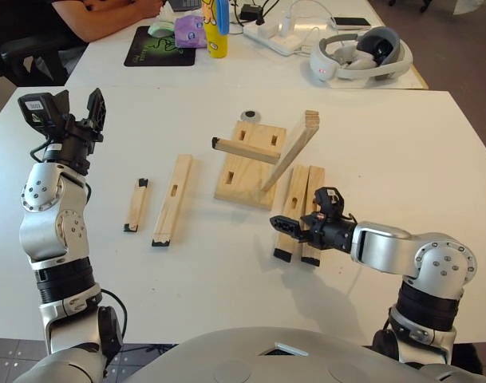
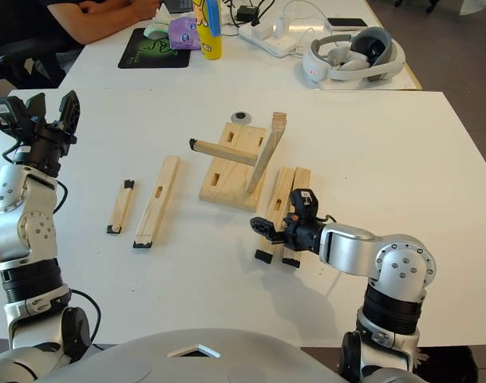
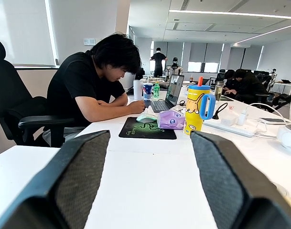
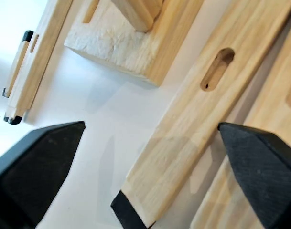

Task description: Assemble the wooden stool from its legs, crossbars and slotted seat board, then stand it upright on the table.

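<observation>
Your right gripper (image 1: 289, 227) sits nearest, low over the white table (image 1: 402, 159), its black wedge-shaped fingers spread either side of the black-capped end of a pale slotted leg (image 4: 183, 138). On the far left, your left gripper (image 1: 79, 108) is raised above the table, its textured pads wide apart and holding nothing. Rightward lie a short crossbar (image 1: 136, 205), a long flat leg (image 1: 172, 199), then the rough-edged seat board (image 1: 241, 179), flat, with a leg standing up from it and a square bar (image 1: 244, 150) jutting from that leg.

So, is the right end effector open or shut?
Open: the right end effector has its fingers spread apart, either side of a slotted leg.
</observation>
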You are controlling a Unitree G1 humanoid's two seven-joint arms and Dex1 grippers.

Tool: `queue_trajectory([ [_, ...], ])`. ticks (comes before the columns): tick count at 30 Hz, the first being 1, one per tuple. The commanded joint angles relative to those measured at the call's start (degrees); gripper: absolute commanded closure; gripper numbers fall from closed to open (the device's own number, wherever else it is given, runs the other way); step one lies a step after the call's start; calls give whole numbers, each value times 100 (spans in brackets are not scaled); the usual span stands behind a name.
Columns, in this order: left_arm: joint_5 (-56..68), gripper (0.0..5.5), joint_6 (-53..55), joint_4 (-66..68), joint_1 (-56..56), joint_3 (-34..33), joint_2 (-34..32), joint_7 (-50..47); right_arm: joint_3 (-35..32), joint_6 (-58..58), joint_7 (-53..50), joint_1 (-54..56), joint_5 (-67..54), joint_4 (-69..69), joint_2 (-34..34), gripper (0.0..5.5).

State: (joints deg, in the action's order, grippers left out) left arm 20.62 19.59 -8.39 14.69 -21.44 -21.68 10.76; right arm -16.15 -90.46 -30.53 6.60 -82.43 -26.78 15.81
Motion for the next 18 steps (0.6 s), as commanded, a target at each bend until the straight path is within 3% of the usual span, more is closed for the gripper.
queue_trajectory([
  [1,-6,238,-21,23,13,-16,-14,-4,541,438,-756,91,-771,287,347,31],
  [11,-9,238,-54,26,-15,4,70,-43,2762,1899,-2710,858,-2703,681,2161,31],
  [18,-29,238,-80,162,125,77,66,-3,3917,2246,-3012,1593,-2998,576,2792,31],
])
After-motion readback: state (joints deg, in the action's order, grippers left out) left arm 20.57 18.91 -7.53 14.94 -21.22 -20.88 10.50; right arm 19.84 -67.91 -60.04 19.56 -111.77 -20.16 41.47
